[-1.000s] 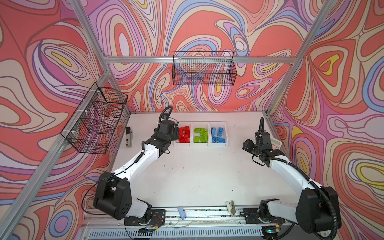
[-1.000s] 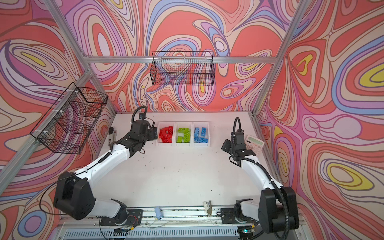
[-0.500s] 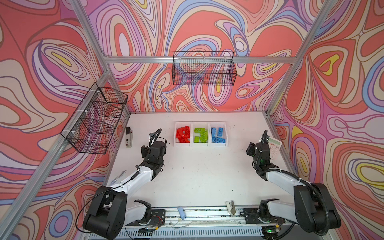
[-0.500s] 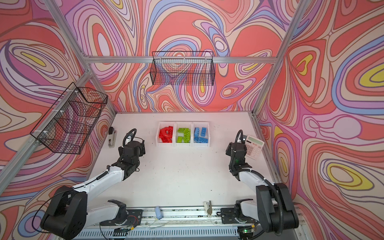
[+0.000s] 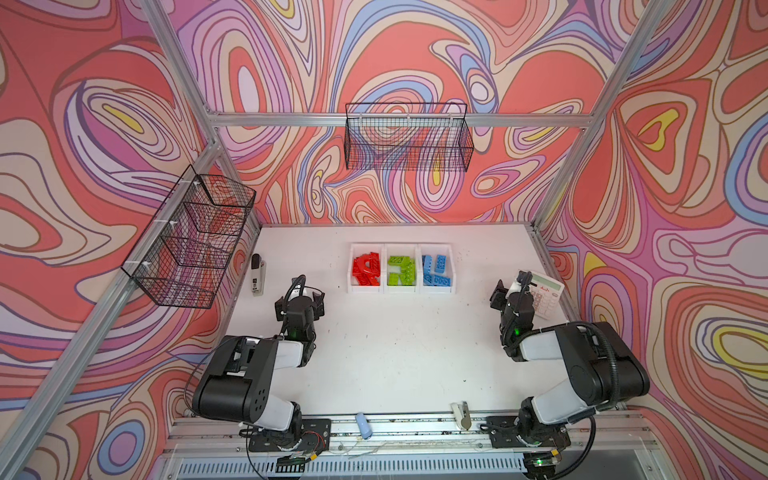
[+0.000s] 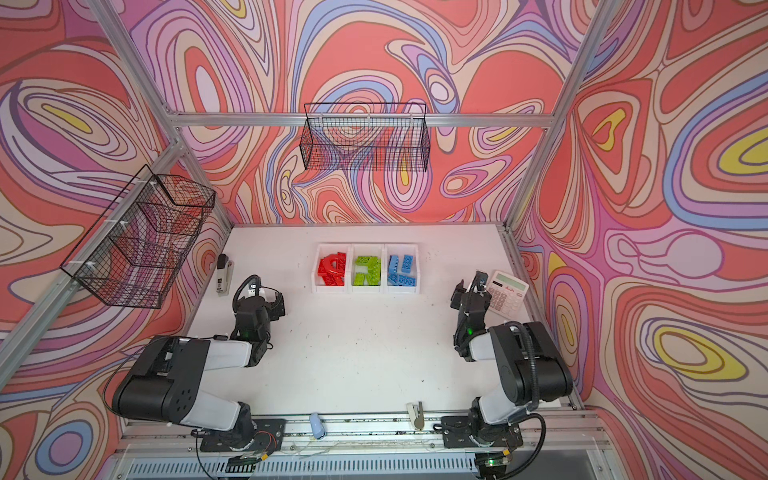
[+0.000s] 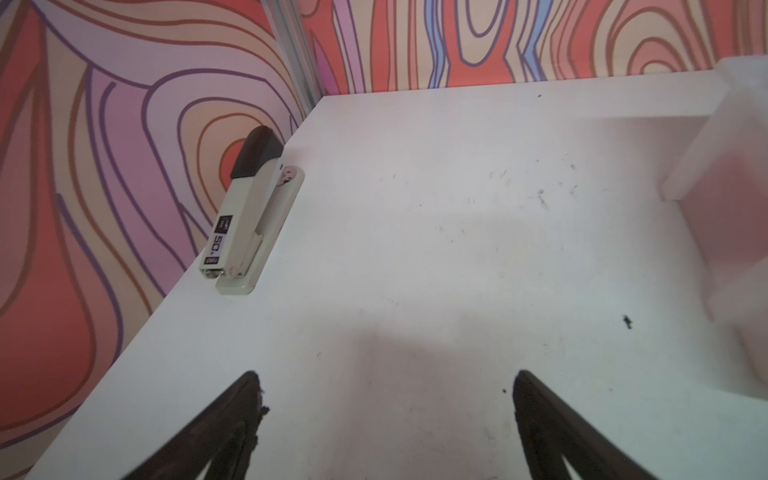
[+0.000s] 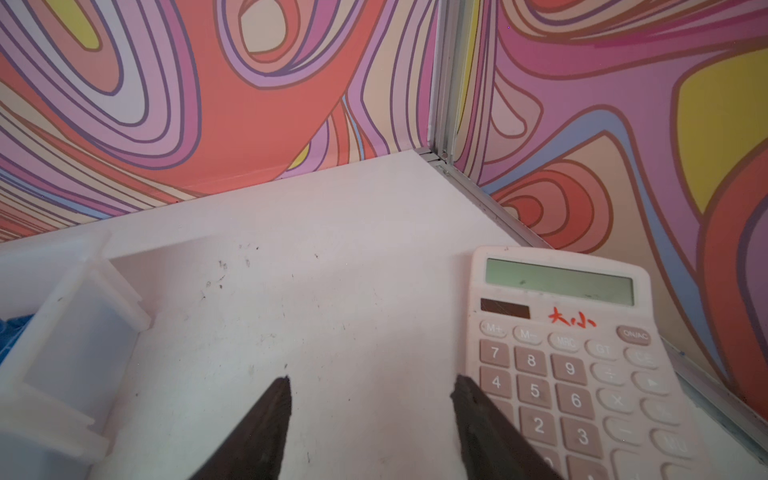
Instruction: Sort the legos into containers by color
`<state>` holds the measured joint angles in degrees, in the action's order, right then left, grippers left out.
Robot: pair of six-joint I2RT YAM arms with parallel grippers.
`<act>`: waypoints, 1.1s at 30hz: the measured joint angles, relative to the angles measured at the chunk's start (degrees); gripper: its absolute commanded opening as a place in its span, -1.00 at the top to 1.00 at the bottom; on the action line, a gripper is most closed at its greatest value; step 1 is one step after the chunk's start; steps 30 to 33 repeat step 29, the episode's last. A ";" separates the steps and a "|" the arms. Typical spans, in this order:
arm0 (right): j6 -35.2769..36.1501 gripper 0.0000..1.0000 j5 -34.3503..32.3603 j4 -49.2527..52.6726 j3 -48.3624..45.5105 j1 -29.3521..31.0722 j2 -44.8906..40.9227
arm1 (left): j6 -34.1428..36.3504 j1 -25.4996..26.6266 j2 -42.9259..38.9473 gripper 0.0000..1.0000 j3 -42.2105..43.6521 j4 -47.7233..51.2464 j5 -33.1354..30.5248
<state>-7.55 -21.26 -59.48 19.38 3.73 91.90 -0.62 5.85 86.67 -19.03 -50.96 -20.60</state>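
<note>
We see our right gripper (image 8: 370, 415) with its two dark fingers (image 8: 257, 432) spread apart and nothing between them, above the scuffed white worktop (image 8: 332, 257). One finger overlaps the edge of a pink calculator (image 8: 561, 357). Across from it stand the white containers (image 8: 79, 332), a sliver of blue legos (image 8: 14, 332) showing inside.

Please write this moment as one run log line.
legos: in containers, by color | left end effector: open, empty | right end effector: open, empty | stage: sorting looks done
</note>
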 measured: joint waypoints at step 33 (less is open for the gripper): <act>3.63 -0.97 3.28 -6.58 1.46 0.07 5.51 | -0.11 -2.80 1.62 -1.00 -1.62 0.04 9.70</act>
